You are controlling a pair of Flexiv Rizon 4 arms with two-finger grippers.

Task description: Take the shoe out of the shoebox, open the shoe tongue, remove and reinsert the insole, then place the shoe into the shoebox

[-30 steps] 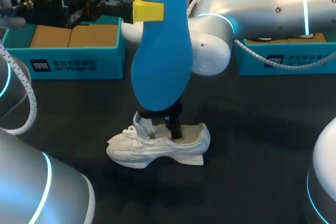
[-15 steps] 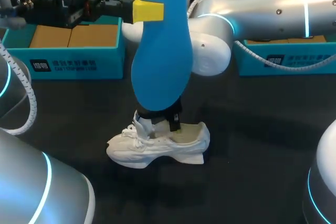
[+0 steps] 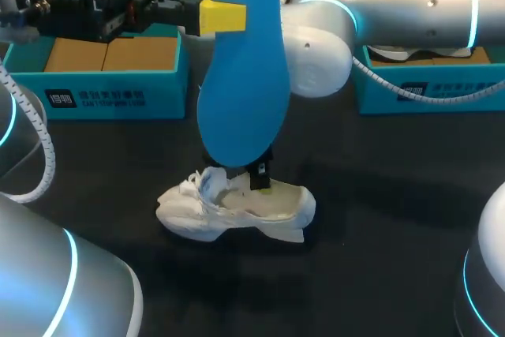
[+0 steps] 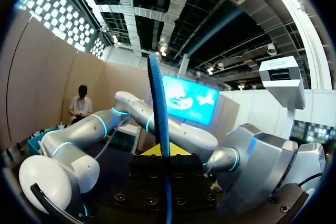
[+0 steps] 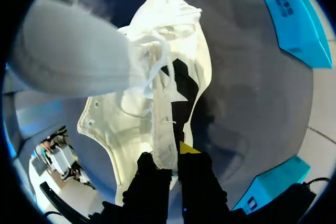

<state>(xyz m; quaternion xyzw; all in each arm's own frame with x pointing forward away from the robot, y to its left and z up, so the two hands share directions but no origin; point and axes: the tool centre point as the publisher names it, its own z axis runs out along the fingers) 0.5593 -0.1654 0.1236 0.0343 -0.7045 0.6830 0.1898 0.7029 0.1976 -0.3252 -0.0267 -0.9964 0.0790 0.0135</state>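
Observation:
High over the table's middle, my left gripper (image 3: 224,16) is shut on a blue insole (image 3: 241,92) that hangs upright. In the left wrist view the insole (image 4: 159,103) stands edge-on between the fingers of that gripper (image 4: 167,153). Below it a white shoe (image 3: 268,209) lies on the black table, toe to the left. My right gripper (image 3: 259,173) reaches down into the shoe's opening, partly hidden behind the insole. In the right wrist view the right gripper (image 5: 173,156) is shut on the far side rim of the shoe's opening, with the shoe (image 5: 178,45) stretching ahead of it.
A teal shoebox (image 3: 110,88) stands at the back left and a second teal box (image 3: 430,88) at the back right, under my right arm. My left arm's large white links fill the near left corner of the head view.
My right gripper has shut on the far side rim of the shoe's opening and risen slightly with its arm. The shoe has tipped and its toe has shifted a little left. The left arm and insole have not moved.

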